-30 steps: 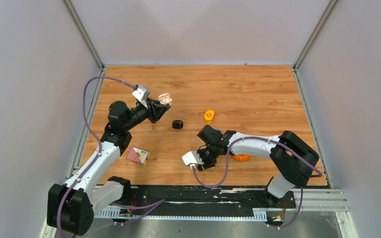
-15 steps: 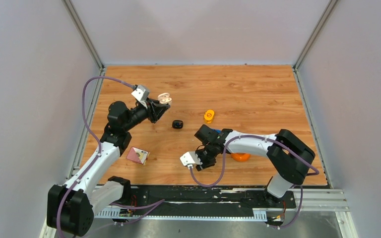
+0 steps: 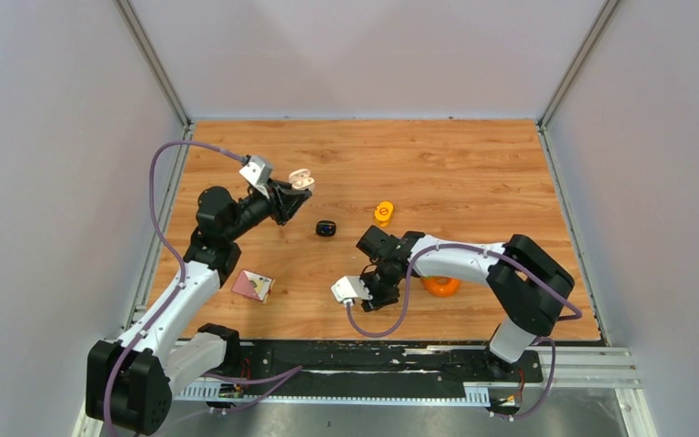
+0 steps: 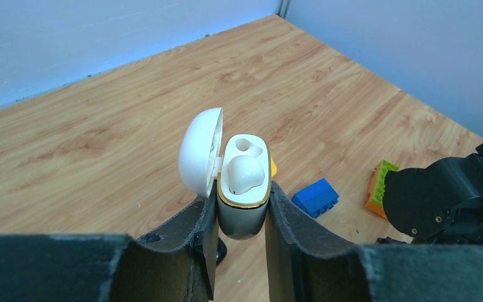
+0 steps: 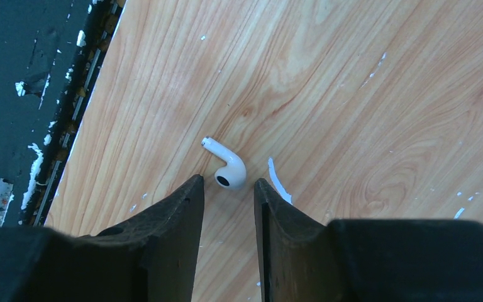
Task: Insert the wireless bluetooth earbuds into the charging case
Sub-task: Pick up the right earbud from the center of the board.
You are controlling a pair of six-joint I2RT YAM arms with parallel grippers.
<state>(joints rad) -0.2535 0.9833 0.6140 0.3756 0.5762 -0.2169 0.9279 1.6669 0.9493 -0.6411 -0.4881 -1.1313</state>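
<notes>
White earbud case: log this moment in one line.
left fingers: shut on open case holding seated earbud | right fingers: open, flanking loose earbud on table

Top camera: high at near edge, looking down on whole table [image 3: 473, 164]. Wrist cameras: close, angled onto same wood.

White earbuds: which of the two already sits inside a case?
The earbud seated in the open white case that the left gripper holds. The other earbud lies on the table, at the open fingertips of the right gripper.
</notes>
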